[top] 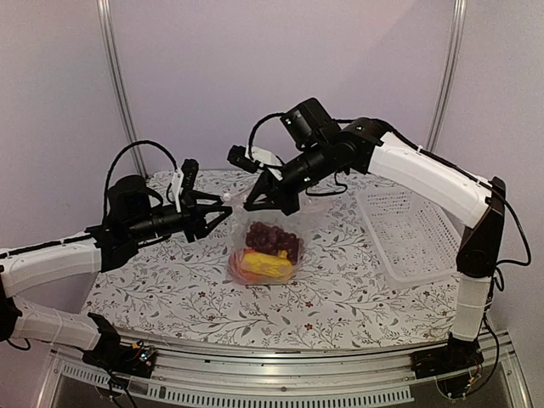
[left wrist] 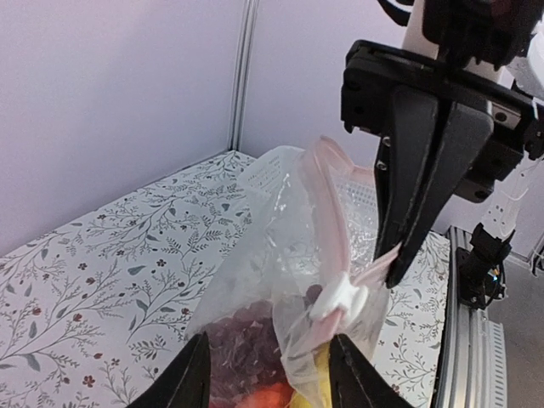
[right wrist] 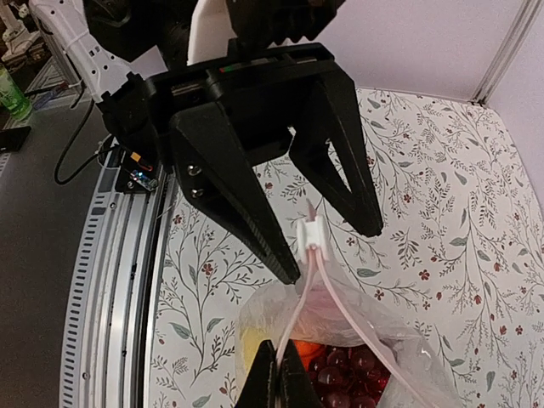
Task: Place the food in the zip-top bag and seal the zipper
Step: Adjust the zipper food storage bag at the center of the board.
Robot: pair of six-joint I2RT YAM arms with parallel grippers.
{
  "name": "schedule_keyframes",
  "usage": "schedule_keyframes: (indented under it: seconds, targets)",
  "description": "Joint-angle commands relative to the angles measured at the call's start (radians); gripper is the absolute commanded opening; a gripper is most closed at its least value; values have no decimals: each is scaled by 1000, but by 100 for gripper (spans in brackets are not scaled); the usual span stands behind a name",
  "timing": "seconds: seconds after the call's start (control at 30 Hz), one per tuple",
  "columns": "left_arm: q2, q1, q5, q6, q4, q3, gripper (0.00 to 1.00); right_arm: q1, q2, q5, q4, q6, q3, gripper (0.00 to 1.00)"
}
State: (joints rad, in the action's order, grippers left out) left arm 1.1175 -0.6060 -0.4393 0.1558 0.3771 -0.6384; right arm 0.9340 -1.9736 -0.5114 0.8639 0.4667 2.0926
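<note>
At centre of the top view, find the zip-top bag (top: 263,255) with food (top: 272,236) inside. Soft, light and slippery; best held by its zipper (right wrist: 302,297), pinched tight in the right gripper (left wrist: 396,270). Part open around the slider (right wrist: 313,236): left gripper (right wrist: 330,252).

I'm looking into a robotics lab booth: plain pale wall panels (top: 280,68) joined by aluminium posts (top: 119,85), a floral-clothed table (top: 170,289) edged by a slotted metal rail (top: 289,378), and looping cables (top: 140,143).
</note>
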Motion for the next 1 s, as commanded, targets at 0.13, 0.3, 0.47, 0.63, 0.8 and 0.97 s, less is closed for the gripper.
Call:
schedule_keyframes:
  seconds: [0.13, 0.3, 0.47, 0.63, 0.8, 0.97]
  targets:
    - [38, 8, -84, -34, 114, -33, 39, -29, 134, -88, -52, 25, -75, 0]
    - [57, 8, -107, -18, 160, -44, 36, -45, 139, -77, -53, 27, -95, 0]
    - [98, 8, -138, -14, 184, -62, 36, -59, 131, -51, -60, 22, -106, 0]
    - [130, 7, -150, -26, 186, -78, 31, -63, 109, -22, -71, 8, -97, 0]
    - [130, 7, -147, -23, 203, -72, 21, -64, 88, 37, -85, -6, -88, 0]
    - [132, 8, -154, -8, 232, -67, 18, -66, 58, 40, -86, -20, -59, 0]
